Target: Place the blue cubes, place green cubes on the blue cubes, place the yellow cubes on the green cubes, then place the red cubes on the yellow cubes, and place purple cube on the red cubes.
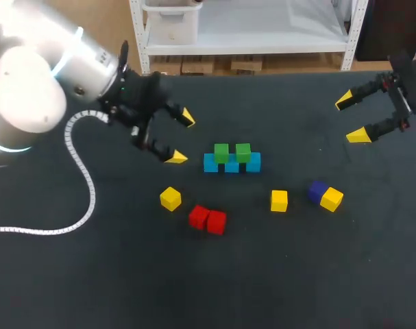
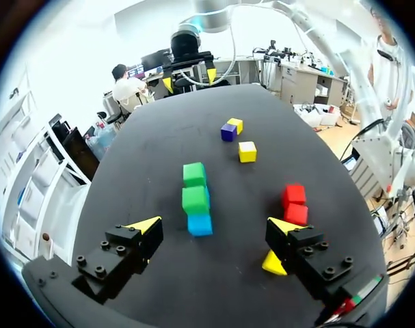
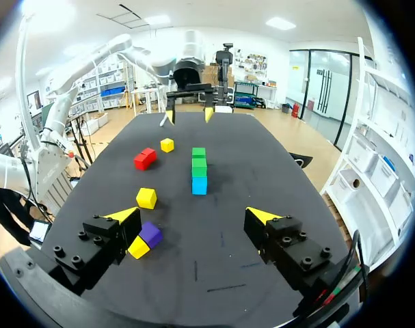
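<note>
Blue cubes (image 1: 231, 164) lie in a short row near the middle of the dark table (image 1: 297, 274), side by side with small gaps between them, with two green cubes (image 1: 231, 152) set on top of them. Nothing is stacked on the green pair. Taking the row as the clock's centre in the head view, two red cubes (image 1: 208, 219) sit touching each other at about 7 o'clock, the left yellow cube (image 1: 170, 198) lies alone at about 8 o'clock, and the middle yellow cube (image 1: 279, 200) lies at about 4 o'clock. Farther out, between 3 and 4 o'clock, the purple cube (image 1: 317, 190) rests on the table with the right yellow cube (image 1: 332, 199) touching it at the purple one's own 4 o'clock. The left gripper (image 1: 181, 137) hangs at about 10 o'clock from the row, near it — fingers spread wide, nothing between them. The right gripper (image 1: 351, 118) is well apart at about 2 o'clock — likewise spread wide and empty.
</note>
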Action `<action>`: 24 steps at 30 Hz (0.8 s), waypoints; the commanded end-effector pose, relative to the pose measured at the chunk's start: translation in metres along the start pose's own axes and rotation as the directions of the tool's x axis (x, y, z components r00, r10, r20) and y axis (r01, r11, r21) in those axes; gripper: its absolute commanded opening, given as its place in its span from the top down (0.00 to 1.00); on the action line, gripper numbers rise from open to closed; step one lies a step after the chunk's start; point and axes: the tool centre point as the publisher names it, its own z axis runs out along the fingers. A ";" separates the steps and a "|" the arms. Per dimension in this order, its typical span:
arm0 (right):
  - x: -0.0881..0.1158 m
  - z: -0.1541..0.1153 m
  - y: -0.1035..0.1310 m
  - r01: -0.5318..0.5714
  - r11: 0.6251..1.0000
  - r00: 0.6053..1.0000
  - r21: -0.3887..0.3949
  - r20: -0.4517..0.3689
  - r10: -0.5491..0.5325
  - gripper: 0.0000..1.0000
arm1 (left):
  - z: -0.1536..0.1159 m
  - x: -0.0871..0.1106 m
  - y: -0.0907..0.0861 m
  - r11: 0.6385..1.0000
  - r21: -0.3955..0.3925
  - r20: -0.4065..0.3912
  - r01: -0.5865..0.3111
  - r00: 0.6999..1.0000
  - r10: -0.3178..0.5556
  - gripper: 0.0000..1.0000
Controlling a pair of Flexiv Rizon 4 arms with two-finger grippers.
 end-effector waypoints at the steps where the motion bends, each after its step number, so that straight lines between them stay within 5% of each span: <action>1: 0.000 0.000 0.000 0.001 1.000 1.000 0.000 0.001 -0.001 0.00 | -0.018 0.015 -0.012 1.000 -0.020 0.016 0.006 1.000 -0.005 0.00; 24: 0.000 0.000 0.000 0.001 1.000 1.000 0.000 0.001 -0.001 0.00 | -0.054 0.047 -0.008 0.996 0.003 0.058 -0.084 0.995 0.084 0.00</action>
